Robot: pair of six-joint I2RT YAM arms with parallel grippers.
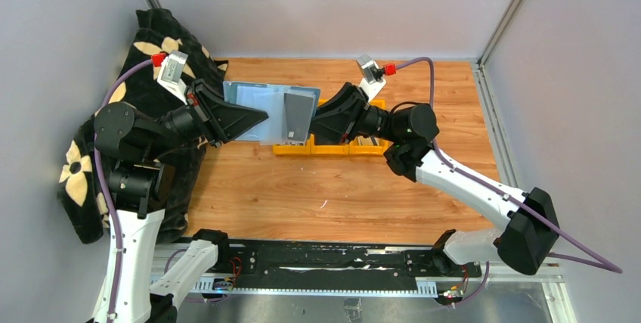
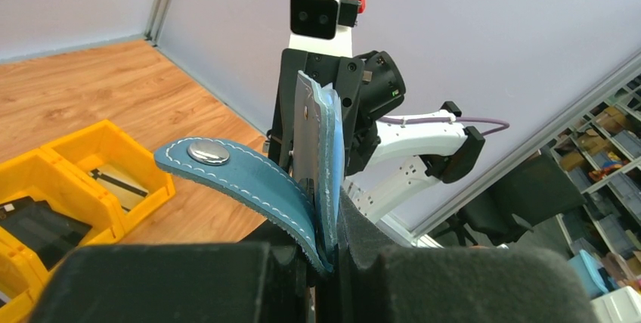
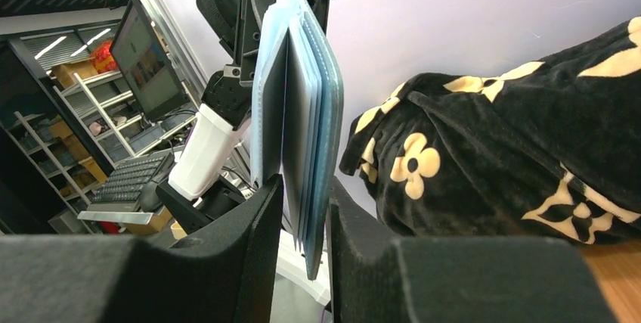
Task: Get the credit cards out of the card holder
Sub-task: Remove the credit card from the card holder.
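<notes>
The teal-blue card holder (image 1: 253,107) is held open in the air above the table, its pale inside facing up. My left gripper (image 1: 261,117) is shut on its left edge; in the left wrist view (image 2: 326,217) the strap tab (image 2: 249,179) with its round snap (image 2: 209,152) curls out beside the jaws. A silvery-grey credit card (image 1: 299,115) lies against the holder's right half. My right gripper (image 1: 316,120) is at that edge. In the right wrist view (image 3: 306,209) its jaws are still part open around the holder's sleeves and the teal outer leaf (image 3: 331,111).
A row of yellow plastic bins (image 1: 332,147) stands on the wooden table under the holder, with dark items inside (image 2: 75,179). A black cloth with cream flowers (image 1: 151,43) is heaped at the left wall. Grey walls close in both sides.
</notes>
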